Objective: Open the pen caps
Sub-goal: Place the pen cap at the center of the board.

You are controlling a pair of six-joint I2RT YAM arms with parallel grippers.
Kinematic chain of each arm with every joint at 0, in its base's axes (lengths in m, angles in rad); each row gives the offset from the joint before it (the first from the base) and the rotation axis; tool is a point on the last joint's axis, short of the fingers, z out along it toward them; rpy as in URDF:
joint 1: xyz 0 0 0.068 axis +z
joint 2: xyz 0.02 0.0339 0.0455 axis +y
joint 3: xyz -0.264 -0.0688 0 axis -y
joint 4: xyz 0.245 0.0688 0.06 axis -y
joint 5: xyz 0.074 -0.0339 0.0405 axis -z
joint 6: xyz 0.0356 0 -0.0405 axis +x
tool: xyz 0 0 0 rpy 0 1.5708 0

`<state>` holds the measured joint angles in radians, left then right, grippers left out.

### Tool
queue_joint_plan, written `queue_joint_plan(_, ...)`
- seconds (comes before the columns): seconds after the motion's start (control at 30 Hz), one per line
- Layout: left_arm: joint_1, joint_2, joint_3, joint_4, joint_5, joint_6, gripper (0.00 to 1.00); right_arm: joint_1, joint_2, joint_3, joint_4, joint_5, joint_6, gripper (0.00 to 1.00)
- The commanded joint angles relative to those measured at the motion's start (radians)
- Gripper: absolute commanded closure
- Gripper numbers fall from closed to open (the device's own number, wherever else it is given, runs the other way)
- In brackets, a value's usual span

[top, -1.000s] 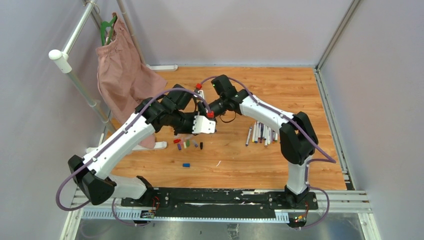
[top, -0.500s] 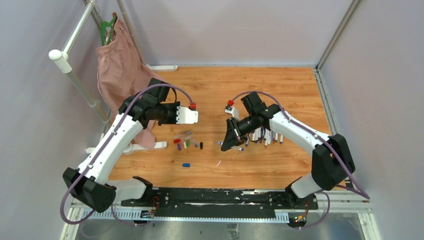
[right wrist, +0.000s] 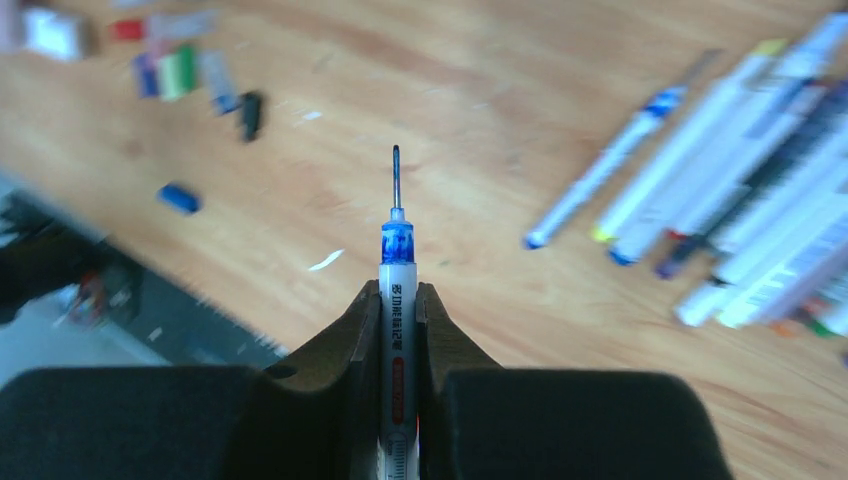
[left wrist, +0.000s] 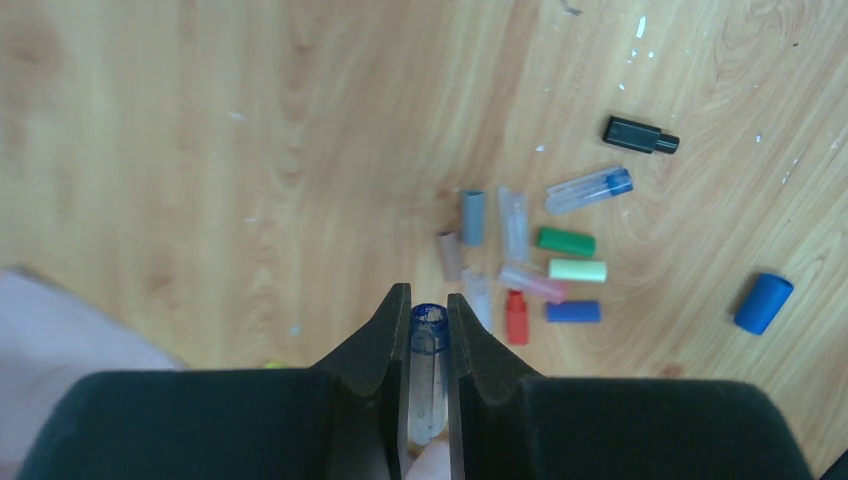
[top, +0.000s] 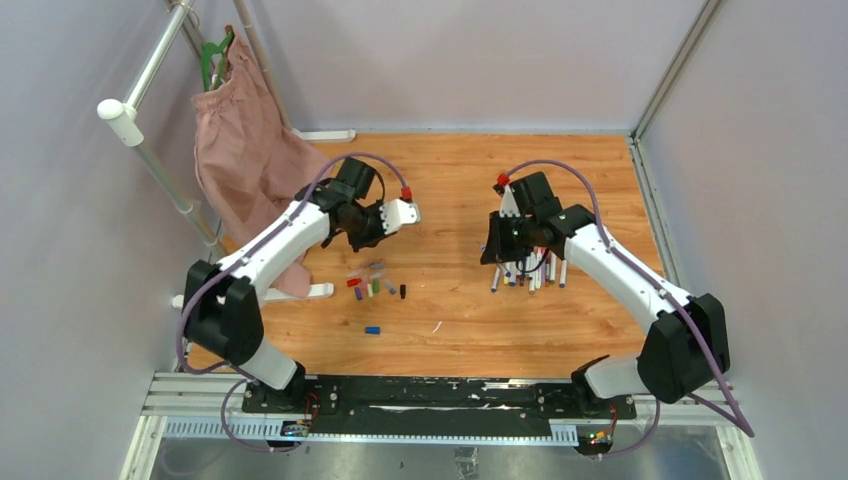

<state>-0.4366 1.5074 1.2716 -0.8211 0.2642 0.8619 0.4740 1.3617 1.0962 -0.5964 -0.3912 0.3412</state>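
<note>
Left gripper (left wrist: pixel 428 300): jaws nearly closed on a clear cap (left wrist: pixel 429 335) with a blue end, held lengthwise between the pads, blue end pointing out over the table (left wrist: pixel 200 150). Right gripper (right wrist: pixel 398 288): jaws nearly closed on the barrel of a pen (right wrist: pixel 397 250), with its blue collar and bare nib sticking out past the fingertips, so this pen is already uncapped. The two arms are well apart in the top view. Loose caps (left wrist: pixel 565 241) lie clustered on the wood below the left gripper (green, pale yellow, blue, red, grey, clear and a few more), with a black cap (left wrist: pixel 640 134) and a round blue cap (left wrist: pixel 762 302) a little off from the group. A row of pens (right wrist: pixel 740 190) lies near the right gripper; whether any there is capped I cannot tell. Handling judgement: the caps look very light, hard, smooth and round, so likely to roll or squirt out of a glancing pinch. The clear one looks thin-walled, so it probably wants only modest squeeze. Best hold is across the middle of the cap, with the barrel gripped close behind it and the pull straight along the pen's length.
</note>
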Motion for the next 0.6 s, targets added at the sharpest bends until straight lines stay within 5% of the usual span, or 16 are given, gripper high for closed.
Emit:
queue_joint_plan(0.0,-0.017,0.072,-0.096,0.135,0.016,-0.126,0.90,-0.007,0.001,-0.046,0.051,0.403,0.035,1.00)
queue_joint_plan(0.1,-0.028,0.113,-0.130,0.194,0.018,-0.167,0.77,-0.006,0.038,-0.067,0.130,0.515,0.073,1.00)
queue_joint_plan(0.57,-0.062,0.197,-0.209,0.289,0.051,-0.252,0.57,0.099,0.293,-0.016,0.312,0.783,0.129,1.00)
